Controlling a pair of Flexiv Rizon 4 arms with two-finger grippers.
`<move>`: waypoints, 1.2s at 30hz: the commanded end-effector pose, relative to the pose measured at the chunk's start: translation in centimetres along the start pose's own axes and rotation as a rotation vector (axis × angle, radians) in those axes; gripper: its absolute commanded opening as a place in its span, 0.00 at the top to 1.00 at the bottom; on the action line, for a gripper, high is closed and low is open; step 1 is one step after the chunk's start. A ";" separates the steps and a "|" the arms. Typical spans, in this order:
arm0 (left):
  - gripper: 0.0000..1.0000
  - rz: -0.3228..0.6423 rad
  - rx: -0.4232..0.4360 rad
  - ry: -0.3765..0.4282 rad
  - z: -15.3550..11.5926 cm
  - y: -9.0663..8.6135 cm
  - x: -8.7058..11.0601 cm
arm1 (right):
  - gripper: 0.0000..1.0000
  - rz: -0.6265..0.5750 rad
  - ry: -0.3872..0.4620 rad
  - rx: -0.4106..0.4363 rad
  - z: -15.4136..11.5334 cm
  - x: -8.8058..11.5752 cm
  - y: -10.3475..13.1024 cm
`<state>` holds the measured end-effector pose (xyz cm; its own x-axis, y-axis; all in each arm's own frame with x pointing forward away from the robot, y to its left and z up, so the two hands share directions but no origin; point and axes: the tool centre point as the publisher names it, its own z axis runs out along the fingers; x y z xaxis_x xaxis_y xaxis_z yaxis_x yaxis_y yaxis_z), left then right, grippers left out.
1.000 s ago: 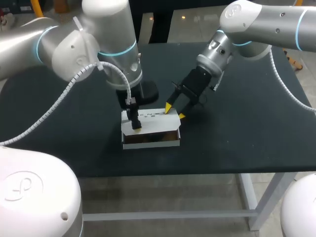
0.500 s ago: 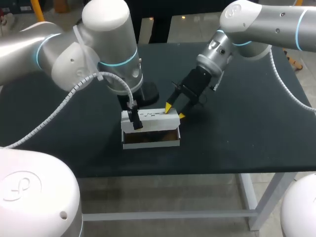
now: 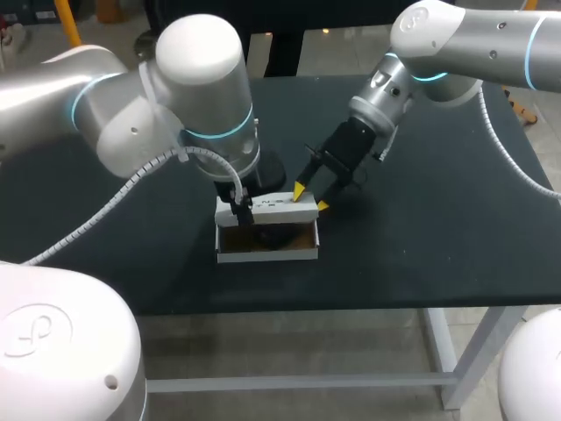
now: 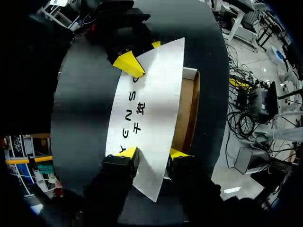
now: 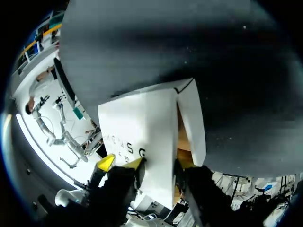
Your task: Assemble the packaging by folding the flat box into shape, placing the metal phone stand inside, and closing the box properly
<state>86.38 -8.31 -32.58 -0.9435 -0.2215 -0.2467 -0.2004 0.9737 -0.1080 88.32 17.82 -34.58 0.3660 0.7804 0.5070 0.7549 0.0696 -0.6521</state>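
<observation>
A white cardboard box (image 3: pixel 267 255) with a brown inside lies near the table's front middle, its printed lid (image 3: pixel 273 206) raised along the back edge. My left gripper (image 3: pixel 238 215) is at the lid's left end. In the left wrist view the lid (image 4: pixel 147 109) fills the gap between its tips, so the left gripper (image 4: pixel 151 153) is shut on it. My right gripper (image 3: pixel 311 198) holds the lid's right end, and the lid (image 5: pixel 137 127) sits between its fingers (image 5: pixel 160 164). A dark shape (image 3: pixel 263 235) lies inside the box; I cannot tell whether it is the stand.
The dark table (image 3: pixel 421 237) stretches bare to the right of the box, and its front edge runs close below the box. Both arms crowd the space above and behind the box.
The lid has swung up and back, baring the brown inside. My left arm shifted slightly right and its fingers closed in on the lid. The right arm stayed still.
</observation>
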 end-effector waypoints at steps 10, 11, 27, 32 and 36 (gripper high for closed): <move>0.71 0.029 -0.017 -0.041 0.2 -0.1 0.7 | 0.56 -0.001 -0.005 0.004 0.0 0.0 0.0; 0.71 0.031 -0.018 -0.041 0.2 -0.1 0.7 | 0.56 -0.001 -0.006 0.003 0.0 0.0 -0.1; 0.64 0.069 -0.040 -0.038 0.7 0.0 1.5 | 0.53 0.005 -0.018 -0.010 -0.4 -1.1 -0.5; 0.62 0.078 -0.050 -0.037 1.2 -0.1 2.0 | 0.54 0.002 -0.020 -0.009 -0.3 -1.3 -0.6; 0.59 0.081 -0.057 -0.033 1.7 0.0 2.3 | 0.54 0.000 -0.018 -0.010 -0.4 -1.5 -0.8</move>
<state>84.71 -8.43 -34.26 -0.9499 -0.1402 -0.2795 -0.1341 0.9901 -0.0407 87.52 16.54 -34.70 0.3560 0.7930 0.4943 0.7588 0.0634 -0.6482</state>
